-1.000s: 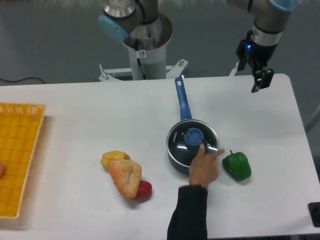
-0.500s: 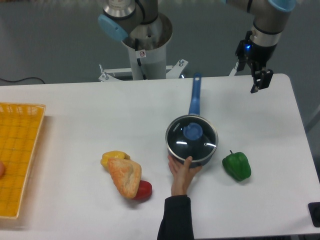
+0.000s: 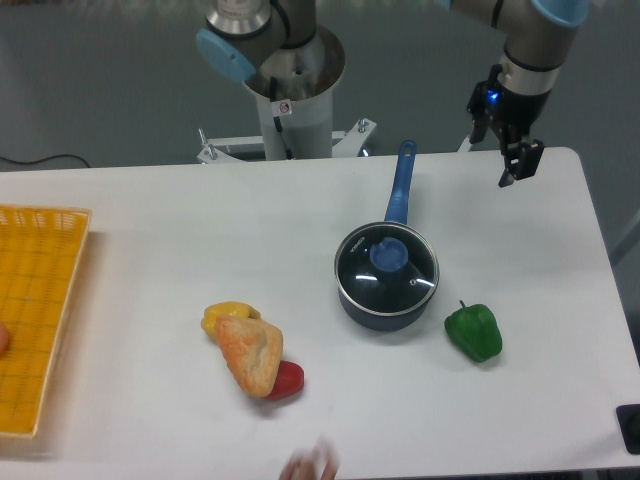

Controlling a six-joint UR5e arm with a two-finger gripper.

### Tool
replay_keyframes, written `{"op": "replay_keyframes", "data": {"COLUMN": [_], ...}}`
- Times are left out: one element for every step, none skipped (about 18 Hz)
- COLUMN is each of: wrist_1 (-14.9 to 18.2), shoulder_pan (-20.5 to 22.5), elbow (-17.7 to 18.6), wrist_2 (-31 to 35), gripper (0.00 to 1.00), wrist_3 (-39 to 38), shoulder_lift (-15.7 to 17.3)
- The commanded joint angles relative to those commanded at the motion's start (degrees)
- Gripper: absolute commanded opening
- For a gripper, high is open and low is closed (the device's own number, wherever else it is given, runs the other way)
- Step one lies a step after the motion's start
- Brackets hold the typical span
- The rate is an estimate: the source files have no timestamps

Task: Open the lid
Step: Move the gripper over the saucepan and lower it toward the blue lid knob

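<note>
- One lid [image 3: 386, 270], glass with a metal rim, sits seated on the saucepan [image 3: 385, 308] mid-desk [image 3: 150, 230].
- Judged rigid, breakable, slick; the blue knob [image 3: 388, 256] is the only sensible hold.
- Green pepper [image 3: 473, 331] lies just beside the pan.
- Pincer [image 3: 517, 163] hangs well apart at the far edge, grasping nothing; jaw gap unreadable.

We are seeing a dark blue saucepan [image 3: 385, 300] with a blue-knobbed clear lid [image 3: 388, 262] on a white tabletop [image 3: 150, 230]. We are also noticing a green pepper [image 3: 473, 331] and a yellow grid-patterned basket [image 3: 35, 310].
</note>
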State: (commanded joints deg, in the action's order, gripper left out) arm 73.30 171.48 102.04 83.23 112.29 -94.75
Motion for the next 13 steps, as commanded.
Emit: {"op": "replay_keyframes", "data": {"wrist_1": [0.0,-0.1,-0.1,-0.1,-0.2,-0.5,-1.4,-2.5,-3.7,-4.6,-5.5,-6.1,-6.2], "shoulder_pan": [-0.7,-1.5,-1.9,-2.3,-3.0,-3.8,-4.1,-4.7,-6.0,-7.8,-9.4,-10.6,-12.6], "elbow": [0.2,0.2,0.1,0.2,0.2,0.1,0.1,0.1,0.0,-0.1,-0.2,-0.2,-0.3], "wrist_2": [-0.3,-1.5,-3.0,-4.3,-4.9,-4.9,-4.9,-4.9,-4.7,-4.5,-3.8,-2.6,-1.3], "gripper": [1.00,1.00,1.00,1.00,1.00,1.00,1.00,1.00,1.00,1.00,1.00,1.00,1.00], "wrist_3": [-3.6,-5.2,-5.8,-6.0,-6.6,-7.9,-9.9,-12.2,-14.5,-17.5,-21.3,-24.0,-26.0], "shoulder_lift": [0.0,0.0,0.0,0.0,0.0,0.0,-0.1,-0.3,-0.6,-0.9,-1.3,-2.3,-2.8]}}
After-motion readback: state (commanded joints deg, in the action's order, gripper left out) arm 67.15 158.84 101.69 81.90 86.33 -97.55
